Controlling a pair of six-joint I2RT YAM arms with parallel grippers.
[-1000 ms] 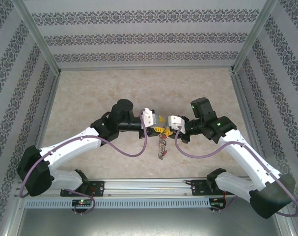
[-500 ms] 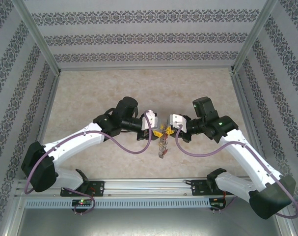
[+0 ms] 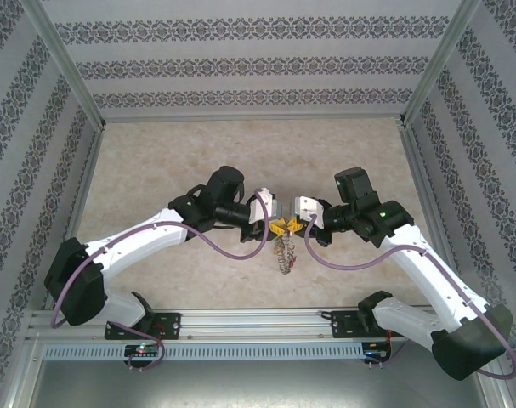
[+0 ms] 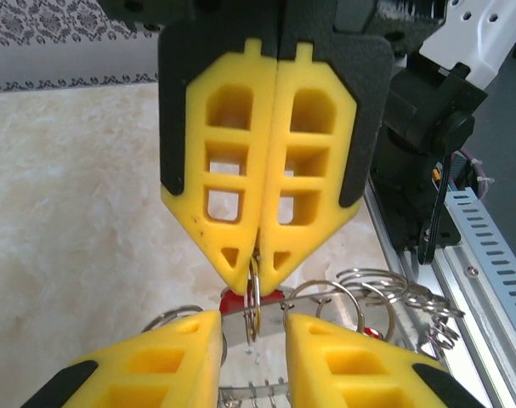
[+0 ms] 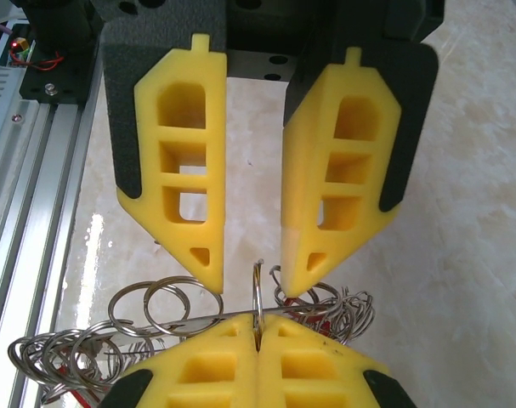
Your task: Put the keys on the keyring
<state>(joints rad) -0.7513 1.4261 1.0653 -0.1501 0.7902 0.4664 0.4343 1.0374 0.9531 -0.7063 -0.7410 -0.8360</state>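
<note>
Right tool (image 4: 258, 274) is clenched on one thin loop of the keyring (image 5: 155, 310), pinching it edge-on at the very fingertips. Left tool (image 5: 253, 285) faces it tip to tip with its jaws parted, straddling that same loop with a gap on both sides. Remaining loops hang in a silver bunch under the two tools, over the middle of the desk (image 3: 155, 153). A metal strip carrying the rings shows across the gap between the left fingers; can't tell if they touch it.
</note>
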